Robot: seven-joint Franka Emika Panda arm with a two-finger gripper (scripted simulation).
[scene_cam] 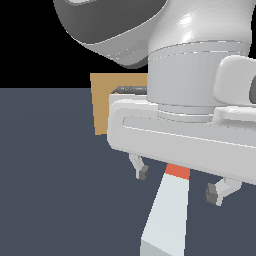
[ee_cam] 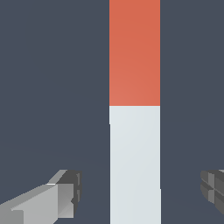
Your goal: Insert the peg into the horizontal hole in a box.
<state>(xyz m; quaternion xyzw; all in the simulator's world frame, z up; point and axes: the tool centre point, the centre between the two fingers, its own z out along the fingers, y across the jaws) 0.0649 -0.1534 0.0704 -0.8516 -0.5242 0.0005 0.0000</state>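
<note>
Stage: an early one is judged; the peg [scene_cam: 167, 212] is seen lying flat on the bench [scene_cam: 55, 170], not yet lifted and not yet gripped.

Claw: the claw [scene_cam: 180, 182] is held spread apart above the peg, one finger shown on each side of the bar with bench visible between finger and bar; nothing is clamped.

Wrist view: the peg [ee_cam: 134, 131] is shown running through the middle of the frame, orange-red end in the upper half, pale part in the lower half, with the fingers [ee_cam: 65, 192] in the lower corners well clear of it.

Peg position: in the exterior view it is placed in the lower centre-right of the frame, its orange-red end tucked under the robot's hand, its pale end pointed toward the bottom edge.

Box: the box [scene_cam: 105, 100] is seen as a tan block in the upper centre-left of the exterior view, largely hidden behind the arm; it stands apart from the peg.

Hole: not visible in either picture.

Done: the claw is positioned over the peg.

Left: closing on the bar, lifting, aligning with the hole and pushing in.

Surface: a plain dark blue-grey bench, flat and unmarked.

Room: only blackness is shown beyond the bench's far edge, across the top of the exterior view.
</note>
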